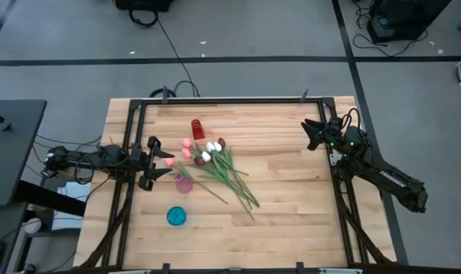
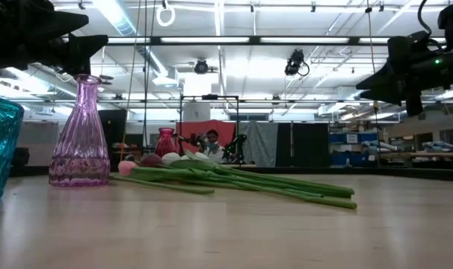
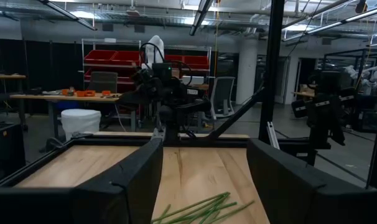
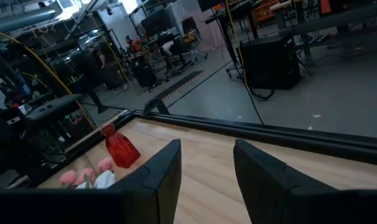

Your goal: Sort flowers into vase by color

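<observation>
The flowers [image 1: 215,164] lie in a loose bunch on the wooden table, left of its middle. Their pink, white and maroon heads point to the far left, and their green stems [image 2: 271,185] fan out toward the near right. Three vases stand upright around them: a red vase [image 1: 197,128] farther back, a pink vase [image 1: 184,183] beside the bunch, and a teal vase [image 1: 176,216] nearer the front. My left gripper [image 1: 166,164] hovers open above the table's left side, pointing at the flower heads. My right gripper [image 1: 313,134] is open and raised at the far right.
A black metal frame [image 1: 230,100] runs along the table's far edge and down both sides. Bare wood [image 1: 291,198] spreads right of the stems. Beyond the table are room floor, cables and benches; a person [image 2: 211,138] sits far behind.
</observation>
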Action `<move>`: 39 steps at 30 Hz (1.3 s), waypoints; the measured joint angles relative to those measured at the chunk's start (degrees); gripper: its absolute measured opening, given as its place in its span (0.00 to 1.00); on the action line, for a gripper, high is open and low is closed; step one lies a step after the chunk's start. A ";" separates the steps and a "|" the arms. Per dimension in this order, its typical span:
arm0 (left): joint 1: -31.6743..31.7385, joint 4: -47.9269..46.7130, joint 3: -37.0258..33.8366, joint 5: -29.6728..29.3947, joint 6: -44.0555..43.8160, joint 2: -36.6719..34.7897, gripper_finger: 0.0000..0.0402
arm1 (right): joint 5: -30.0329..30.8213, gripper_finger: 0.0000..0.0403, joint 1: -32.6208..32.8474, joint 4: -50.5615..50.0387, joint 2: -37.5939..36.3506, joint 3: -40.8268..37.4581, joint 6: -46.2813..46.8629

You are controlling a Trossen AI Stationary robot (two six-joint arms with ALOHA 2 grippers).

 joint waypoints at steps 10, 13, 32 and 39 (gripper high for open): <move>-0.01 0.02 0.00 0.01 0.00 -0.02 0.60 | -0.01 0.39 0.00 -0.01 -0.01 0.00 0.00; -0.01 1.06 0.00 0.49 -4.73 -0.01 0.60 | -0.01 0.39 0.00 -0.01 0.01 -0.02 -0.02; 0.01 4.64 0.00 0.44 -25.49 0.00 0.60 | 1.89 0.39 0.00 1.95 0.01 -0.02 0.17; 0.01 4.74 0.00 -0.54 -24.78 0.00 0.60 | 2.28 0.39 0.02 11.45 0.01 -0.02 5.68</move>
